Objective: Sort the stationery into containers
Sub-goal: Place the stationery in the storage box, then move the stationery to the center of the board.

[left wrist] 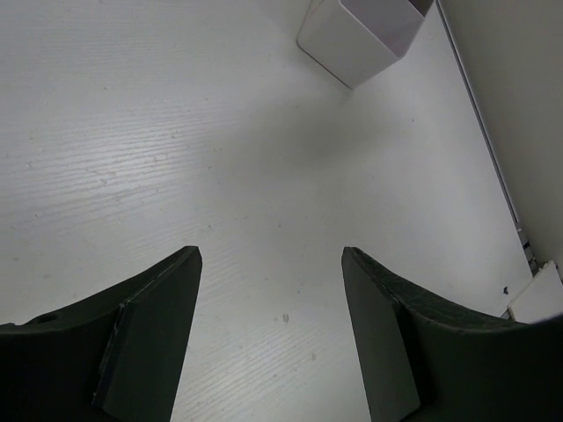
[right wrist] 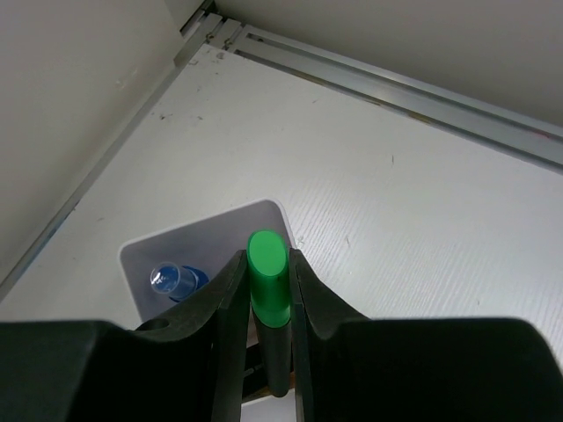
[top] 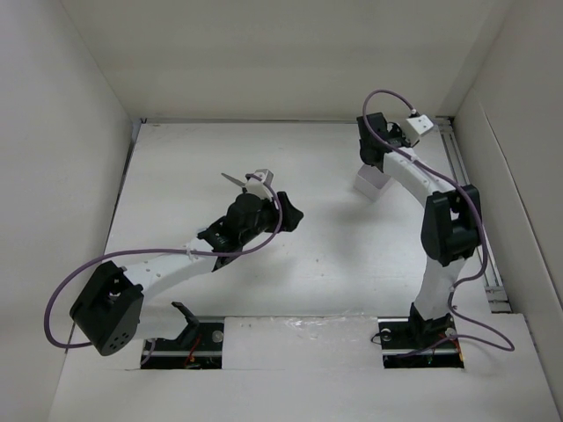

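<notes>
Green highlighter (right wrist: 267,280) sits nearest the right wrist camera, pinched upright between the two fingers of the right hand (right wrist: 266,260), which is closed firmly on its barrel; its dark end points down at the bin (right wrist: 207,230), over the edge of the square mouth near one corner; whether the tip has passed below the bin's rim cannot be told; inside the bin, toward the wall away from the highlighter, stands a light-blue pen (right wrist: 173,281), its rounded end up; from above, the right hand (top: 373,156) hangs directly over the bin (top: 370,185), which rests on the white surface (top: 325,246); the left hand (top: 248,177) is well apart from the bin, off to its left in that view; its wrist camera shows the left hand (left wrist: 271,259) with jaws spread wide above the surface (left wrist: 176,132), and the bin (left wrist: 352,48) far ahead of its fingertips.
</notes>
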Controlling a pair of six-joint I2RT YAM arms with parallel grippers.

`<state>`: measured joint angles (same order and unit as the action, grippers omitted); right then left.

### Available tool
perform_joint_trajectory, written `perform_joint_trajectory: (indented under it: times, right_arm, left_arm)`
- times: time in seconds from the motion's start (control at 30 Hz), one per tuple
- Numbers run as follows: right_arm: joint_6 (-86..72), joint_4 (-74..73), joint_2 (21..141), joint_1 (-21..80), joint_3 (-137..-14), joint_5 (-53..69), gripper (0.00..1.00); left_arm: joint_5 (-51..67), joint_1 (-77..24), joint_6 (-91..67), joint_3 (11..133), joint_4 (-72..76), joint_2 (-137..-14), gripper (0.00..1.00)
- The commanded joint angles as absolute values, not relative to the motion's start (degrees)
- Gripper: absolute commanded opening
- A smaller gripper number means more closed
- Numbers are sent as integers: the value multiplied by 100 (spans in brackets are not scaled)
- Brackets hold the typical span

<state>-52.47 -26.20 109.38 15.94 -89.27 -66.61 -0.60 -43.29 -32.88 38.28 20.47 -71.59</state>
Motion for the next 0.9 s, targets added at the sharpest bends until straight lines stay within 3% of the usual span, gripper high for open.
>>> perform_joint_trajectory:
  times: [0.0, 0.3, 0.57, 0.63, 0.73, 0.77, 0.87]
  right_arm:
    - [-5510, -2917, 10986, 1713, -9255, -6952, 22]
    - [-5634, -3076, 10715, 1819, -9141, -6952, 52]
    - [-5871, -2858, 9635, 2091, -8334, -6101, 54]
    - [-5871, -2420, 9126, 2267, -7765, -5391, 51]
    - [-5749, -1412, 8562, 2591, -6764, -4090, 16]
    - [-5600, -1154, 8221, 2680, -6524, -3765, 0]
    - [-5599, -660, 7806, 2926, -5942, -2735, 0]
  left_arm:
    - [-263, -4324, -3305, 4052, 2057, -7084, 61]
    - [-1011, -4324, -3305, 4166, 1679, -7084, 60]
    - [-1826, -4324, -3410, 4271, 1398, -7304, 55]
    - [-2239, -4324, -3410, 4490, 1135, -7374, 41]
    - [-2934, -4324, -3472, 4789, 599, -7567, 17]
    - [-3023, -4324, -3559, 4868, 511, -7620, 9]
    - [-3023, -4210, -3813, 5307, 160, -8014, 5]
